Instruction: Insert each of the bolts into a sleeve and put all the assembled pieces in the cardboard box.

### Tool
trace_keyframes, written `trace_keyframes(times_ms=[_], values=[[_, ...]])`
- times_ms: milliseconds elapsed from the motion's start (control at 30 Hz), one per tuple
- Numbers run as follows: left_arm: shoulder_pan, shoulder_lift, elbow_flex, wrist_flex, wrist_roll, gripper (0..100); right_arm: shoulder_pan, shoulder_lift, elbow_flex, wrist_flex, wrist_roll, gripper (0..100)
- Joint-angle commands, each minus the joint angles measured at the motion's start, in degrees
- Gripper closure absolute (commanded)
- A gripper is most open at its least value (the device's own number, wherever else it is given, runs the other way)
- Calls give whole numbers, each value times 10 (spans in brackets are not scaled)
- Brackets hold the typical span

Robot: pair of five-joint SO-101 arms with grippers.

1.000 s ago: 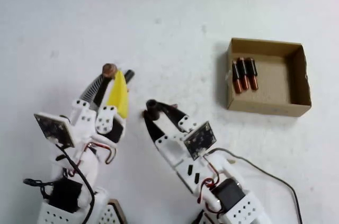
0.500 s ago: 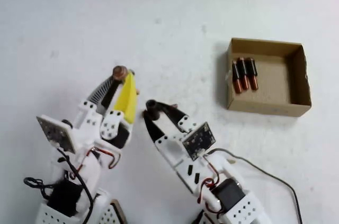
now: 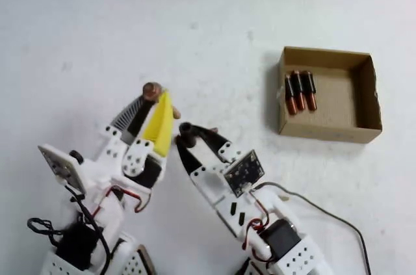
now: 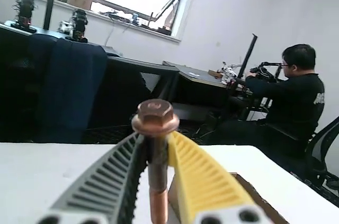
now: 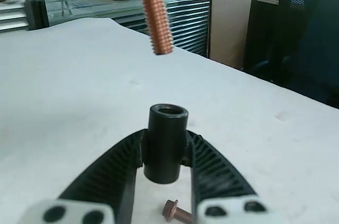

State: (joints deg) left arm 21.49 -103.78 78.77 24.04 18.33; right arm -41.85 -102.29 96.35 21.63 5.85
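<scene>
The left pincer [image 4: 154,144] grips 1 copper bolt [image 4: 153,119]; the right pincer [image 5: 163,152] clamps the black sleeve [image 5: 164,140] upright. The bolt tip hangs above it, apart.

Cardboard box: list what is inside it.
Inside the cardboard box lie three assembled pieces, side by side near one wall. The rest of its floor looks bare; what lies beneath them is covered.

White plastic arms [image 3: 107,174], black motors [image 3: 77,242], red-and-black cables [image 3: 255,224] — left gripper [image 3: 156,97] with one grey, one yellow ribbed finger; right gripper [image 3: 186,136] with two black.
</scene>
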Motion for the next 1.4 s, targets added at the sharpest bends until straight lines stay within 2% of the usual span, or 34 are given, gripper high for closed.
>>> trace_keyframes(times_ms=[0, 267, 367, 633, 800, 1367], values=[[6, -1, -33, -1, 7, 976, 0, -1, 5, -4, 7, 981], [2, 179, -171, 82, 24, 976, 0, -1, 5, -4, 7, 981], [7, 213, -184, 85, 25, 976, 0, -1, 5, -4, 7, 981], [9, 213, -169, 84, 27, 976, 0, -1, 5, -4, 47, 981], [35, 213, -165, 84, 27, 976, 0, -1, 5, -4, 47, 981], [25, 213, -165, 115, 24, 976, 0, -1, 5, -4, 47, 981]])
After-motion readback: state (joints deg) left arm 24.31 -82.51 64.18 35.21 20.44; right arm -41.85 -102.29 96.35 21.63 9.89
